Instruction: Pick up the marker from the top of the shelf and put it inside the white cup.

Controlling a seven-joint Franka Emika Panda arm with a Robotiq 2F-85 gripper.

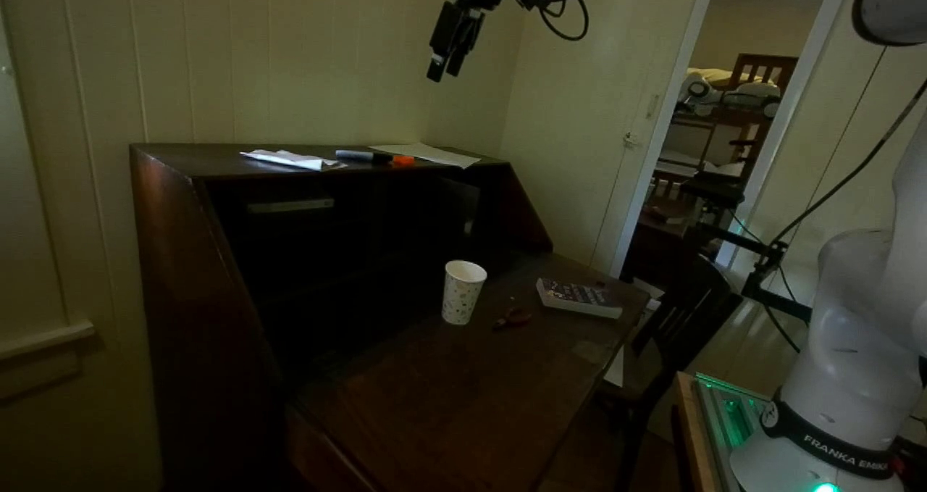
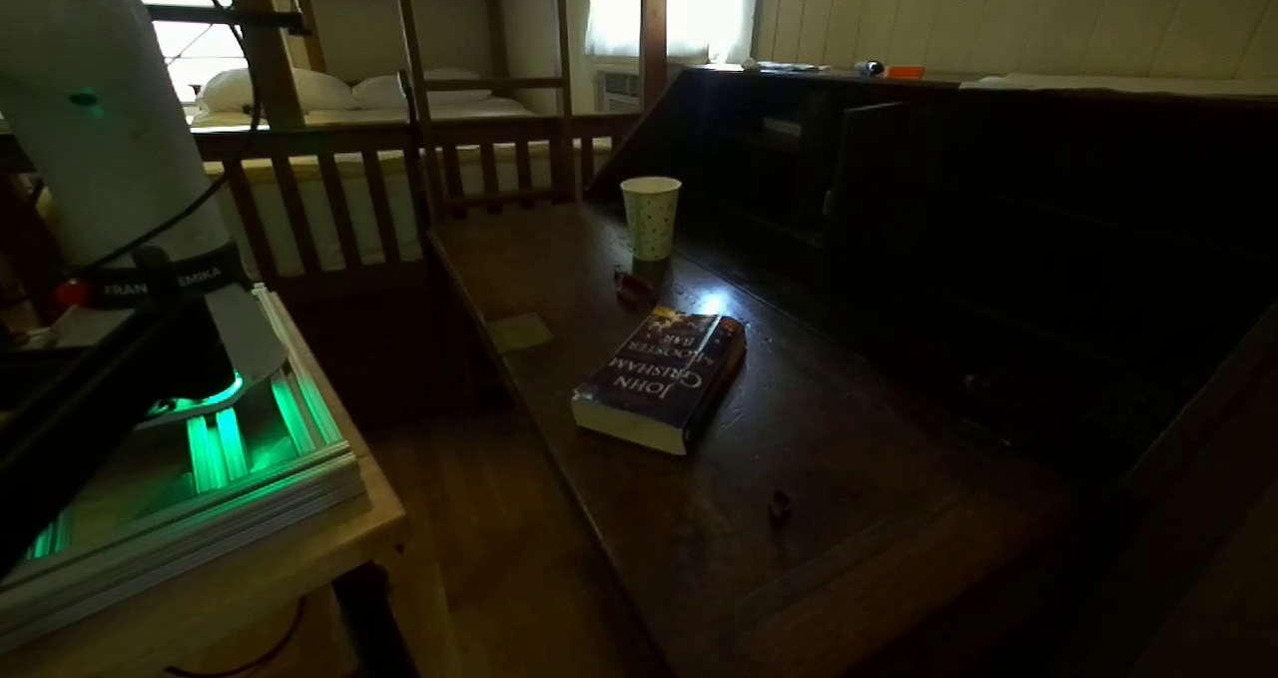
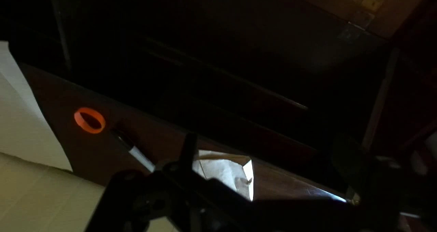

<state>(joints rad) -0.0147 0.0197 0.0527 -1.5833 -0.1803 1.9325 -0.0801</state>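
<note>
Dark counter (image 1: 434, 405): white cup (image 1: 462, 294) upright near inner edge, book (image 2: 661, 373) by outer edge. Marker (image 1: 362, 156) atop shelf (image 1: 174, 260). Tool (image 1: 445, 71) high, jaws apart. Pale panelled walls (image 1: 290, 57); bunk bed (image 1: 739, 117) through doorway (image 1: 670, 108).

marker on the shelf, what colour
The marker is part black, part whitish, clearest in the wrist view.

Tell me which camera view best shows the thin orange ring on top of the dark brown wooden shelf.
The wrist view: the thin orange ring lies in full sight there, its opening visible. Both exterior views show it side-on, a small orange patch with no opening visible.
</note>
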